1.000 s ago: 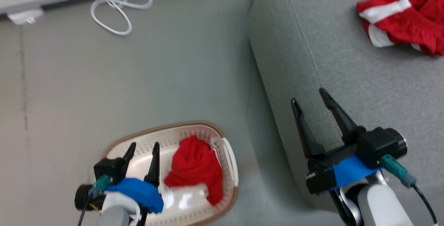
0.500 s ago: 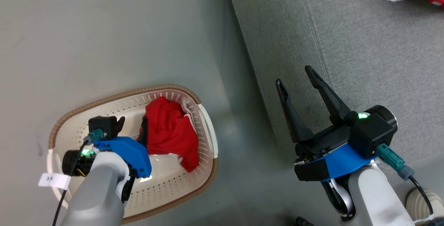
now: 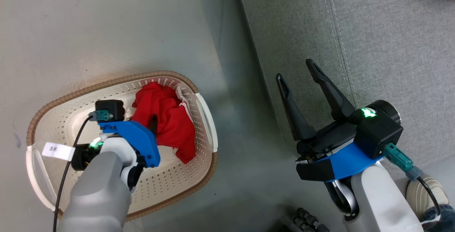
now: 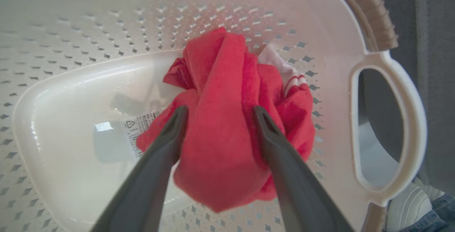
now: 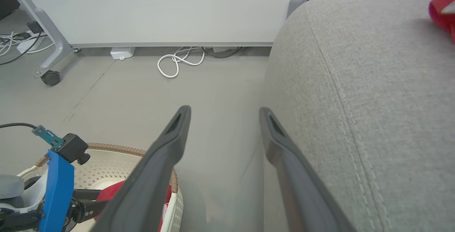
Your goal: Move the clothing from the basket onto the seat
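Observation:
The basket (image 3: 199,100) stands on the floor at the lower left, and red clothing (image 3: 167,118) with white stripes lies bunched against its right wall. My left gripper (image 4: 220,112) reaches down into the basket (image 4: 387,61). It is open, its two fingers straddling the red clothing (image 4: 220,143) without squeezing it. In the head view this left gripper (image 3: 140,120) is partly hidden by its own wrist. My right gripper (image 3: 295,77) hangs open and empty over the front edge of the grey seat (image 3: 391,47). More red and white clothing (image 5: 444,9) lies on the seat (image 5: 373,93).
A person's pale shoe (image 3: 421,196) stands by the seat at the lower right. A white cable (image 5: 177,61) lies coiled on the floor by the wall, and a wheeled frame leg (image 5: 51,77) stands at the far left. Bare floor separates basket and seat.
The head camera has tipped down, shifting the whole picture. My left gripper has dropped into the basket and now straddles the red garment. The right gripper stays open.

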You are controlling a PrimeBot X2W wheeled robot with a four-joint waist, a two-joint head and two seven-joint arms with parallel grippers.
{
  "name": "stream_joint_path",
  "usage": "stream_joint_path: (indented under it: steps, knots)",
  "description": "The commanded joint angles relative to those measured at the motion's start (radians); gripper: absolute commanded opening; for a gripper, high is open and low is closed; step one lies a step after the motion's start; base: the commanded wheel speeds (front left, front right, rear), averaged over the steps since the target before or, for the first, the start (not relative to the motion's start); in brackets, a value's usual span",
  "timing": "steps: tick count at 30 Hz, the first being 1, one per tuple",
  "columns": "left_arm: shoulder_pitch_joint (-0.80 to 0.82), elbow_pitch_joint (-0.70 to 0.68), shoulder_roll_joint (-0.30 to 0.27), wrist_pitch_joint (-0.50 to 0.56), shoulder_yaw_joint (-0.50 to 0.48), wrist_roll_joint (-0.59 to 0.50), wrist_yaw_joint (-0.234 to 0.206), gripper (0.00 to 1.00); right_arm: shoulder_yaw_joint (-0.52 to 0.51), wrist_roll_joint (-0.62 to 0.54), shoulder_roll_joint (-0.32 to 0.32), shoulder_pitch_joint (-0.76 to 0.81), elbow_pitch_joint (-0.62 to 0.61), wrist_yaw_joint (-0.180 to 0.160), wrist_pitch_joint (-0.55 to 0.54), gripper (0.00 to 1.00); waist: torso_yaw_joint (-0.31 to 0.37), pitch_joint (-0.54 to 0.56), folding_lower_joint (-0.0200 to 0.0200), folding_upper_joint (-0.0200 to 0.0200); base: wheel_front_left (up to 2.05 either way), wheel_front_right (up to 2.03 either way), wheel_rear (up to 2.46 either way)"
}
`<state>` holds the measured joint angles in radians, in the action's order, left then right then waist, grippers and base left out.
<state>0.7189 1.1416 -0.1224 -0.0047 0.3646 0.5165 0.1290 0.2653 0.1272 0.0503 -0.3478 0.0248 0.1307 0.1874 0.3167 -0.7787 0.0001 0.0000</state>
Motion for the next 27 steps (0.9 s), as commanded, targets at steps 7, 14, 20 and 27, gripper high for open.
stream_joint_path:
  steps: [7, 14, 20, 27]
  knots:
    - [-0.018, -0.044, -0.007, 0.105, 0.091, 0.097, 0.002, 0.00, 0.003, 0.016, 0.000, -0.023, 0.023, 0.000, 0.019, 1.00, 0.008, 0.008, -0.0001, 0.0000, 0.00, 0.00, 0.00]
    - [-0.029, -0.088, -0.033, 0.085, 0.162, 0.157, 0.002, 0.00, 0.001, 0.012, 0.000, -0.023, 0.028, 0.000, 0.018, 1.00, 0.000, 0.023, -0.0001, 0.0000, 0.00, 0.00, 0.00]
    - [-0.034, -0.092, -0.048, 0.067, 0.199, 0.200, 0.002, 0.00, 0.006, 0.014, 0.000, -0.030, 0.034, 0.000, 0.014, 1.00, -0.007, 0.040, -0.0001, 0.0000, 0.00, 0.00, 0.00]
    - [-0.068, -0.077, -0.038, 0.040, 0.248, 0.260, 0.002, 0.00, 0.004, 0.023, 0.000, -0.021, 0.068, 0.000, 0.019, 1.00, -0.027, 0.130, -0.0001, 0.0000, 0.00, 0.00, 0.00]
